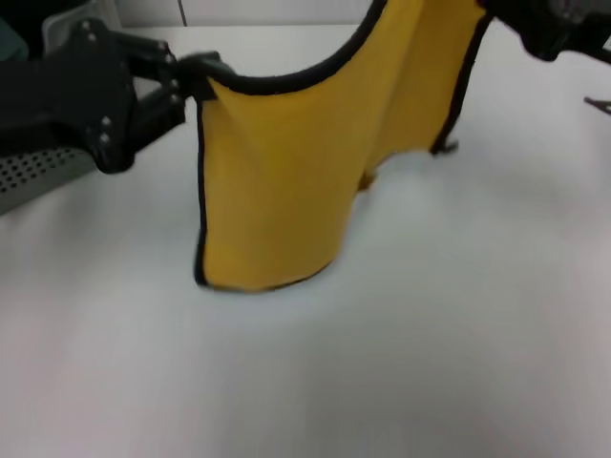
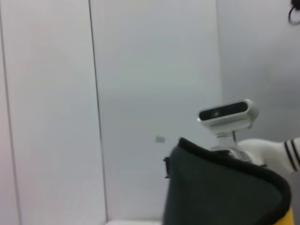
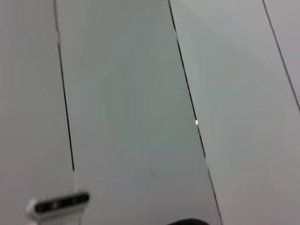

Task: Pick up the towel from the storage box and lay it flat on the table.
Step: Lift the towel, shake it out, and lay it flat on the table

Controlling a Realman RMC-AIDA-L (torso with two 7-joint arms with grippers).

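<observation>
The mustard-yellow towel (image 1: 286, 172) with black edging hangs spread between my two grippers above the white table (image 1: 401, 363). Its lower edge is at or just above the table top. My left gripper (image 1: 196, 81) is shut on the towel's upper left corner. My right gripper (image 1: 520, 19), at the top edge of the head view, holds the upper right corner. The grey perforated storage box (image 1: 38, 172) lies at the far left, behind my left arm. The left wrist view shows a dark fold of the towel (image 2: 220, 187) close up.
A white camera on a stand (image 2: 227, 113) and a panelled wall fill the wrist views; the camera also shows in the right wrist view (image 3: 57, 204). A dark cable end (image 1: 597, 103) lies at the table's right edge.
</observation>
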